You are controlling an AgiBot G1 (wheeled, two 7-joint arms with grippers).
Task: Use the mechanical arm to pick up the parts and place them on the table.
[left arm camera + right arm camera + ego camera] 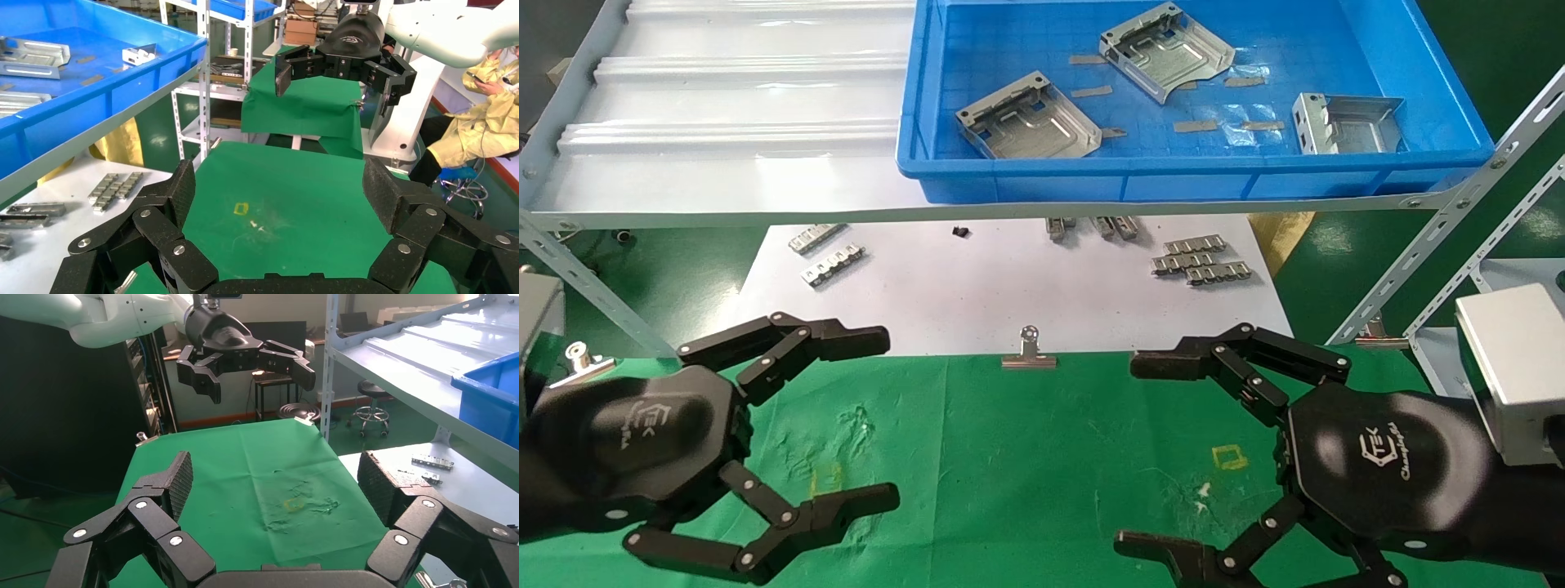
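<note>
Workshop backdrop with grey perforated-steel shelving (204,73), a round black stool (368,391) on green floor (392,432), a dark partition (61,416) off one counter edge, and a seated worker in yellow (474,131) beyond the opposite corner.

We see our right gripper (275,496) spread wide, its two ribbed fingers (177,481) well apart, nothing between them. Below and ahead of it lies the table (245,478), green cloth with a yellow square mark (294,505) and white scuffs between the fingertips. Facing us past the cloth hovers the left gripper (257,370), also spread. Off one finger's side: a white sheet (465,490) with small metal strips (432,460), a blue tray (489,395) on the shelf above.
</note>
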